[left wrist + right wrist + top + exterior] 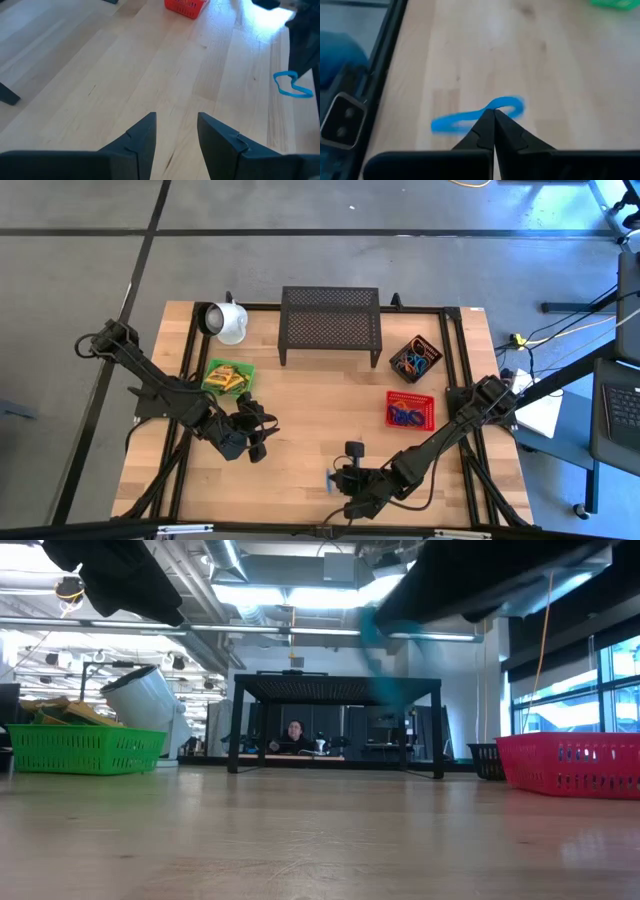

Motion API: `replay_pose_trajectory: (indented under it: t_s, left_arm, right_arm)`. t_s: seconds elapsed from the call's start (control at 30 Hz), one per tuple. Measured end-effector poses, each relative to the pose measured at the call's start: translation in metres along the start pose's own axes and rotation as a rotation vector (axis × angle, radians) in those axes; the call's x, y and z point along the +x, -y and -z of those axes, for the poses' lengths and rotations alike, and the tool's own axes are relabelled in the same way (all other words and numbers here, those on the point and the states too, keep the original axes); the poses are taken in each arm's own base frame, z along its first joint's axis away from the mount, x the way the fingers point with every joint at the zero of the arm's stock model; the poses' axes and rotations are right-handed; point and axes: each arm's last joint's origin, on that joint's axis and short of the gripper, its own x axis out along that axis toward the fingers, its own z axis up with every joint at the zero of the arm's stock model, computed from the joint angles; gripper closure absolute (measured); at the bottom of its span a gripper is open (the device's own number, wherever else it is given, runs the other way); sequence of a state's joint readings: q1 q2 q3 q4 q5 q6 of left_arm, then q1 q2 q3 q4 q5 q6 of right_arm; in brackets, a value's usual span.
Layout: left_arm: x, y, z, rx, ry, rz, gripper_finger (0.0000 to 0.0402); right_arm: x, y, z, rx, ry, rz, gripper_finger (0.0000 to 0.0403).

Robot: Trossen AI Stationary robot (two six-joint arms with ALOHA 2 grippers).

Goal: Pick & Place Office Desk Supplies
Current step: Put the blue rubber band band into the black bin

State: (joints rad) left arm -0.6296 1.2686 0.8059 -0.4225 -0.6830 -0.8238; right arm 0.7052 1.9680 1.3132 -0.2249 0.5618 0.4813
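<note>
Currently: blue band in right gripper, near edge

Right gripper (493, 114): fingers pressed together, pinching a blue rubber band (470, 119) above the wooden table (300, 410), near its front edge.
Left gripper (176, 131): parted, empty, hovering left of centre.
Red basket (410, 409): right side, holding bands.
Black basket (415, 358): far right, mixed bands.
Green basket (228, 377): left, crayon boxes (229, 377) inside.

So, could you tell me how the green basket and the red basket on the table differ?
The green basket sits on the table's left side near the white mug; the red basket sits on the right, near the black basket. The green basket holds yellow crayon boxes; the red basket holds a tangle of mostly blue rubber bands. Both are small, rectangular mesh baskets standing upright.
</note>
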Motion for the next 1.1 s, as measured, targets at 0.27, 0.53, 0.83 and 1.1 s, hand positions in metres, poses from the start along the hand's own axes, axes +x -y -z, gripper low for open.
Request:
replay_pose_trajectory:
  t_s: [0.27,0.53,0.83,1.1]
  left_arm:
    - [0.000,0.000,0.000,0.000,0.004,-0.003,0.0265]
    - [0.018,0.017,0.007,0.048,0.021,0.035,0.0265]
    - [0.057,0.045,0.023,0.160,0.025,0.169,0.0265]
    - [0.088,0.053,0.030,0.176,0.043,0.246,0.0265]
  right_arm:
    - [-0.016,0.007,-0.015,0.002,0.083,0.067,0.0403]
    - [-0.021,0.009,-0.019,-0.007,0.104,0.082,0.0403]
    - [-0.021,0.009,-0.019,-0.007,0.109,0.092,0.0403]
    - [-0.021,0.009,-0.019,-0.005,0.109,0.093,0.0403]
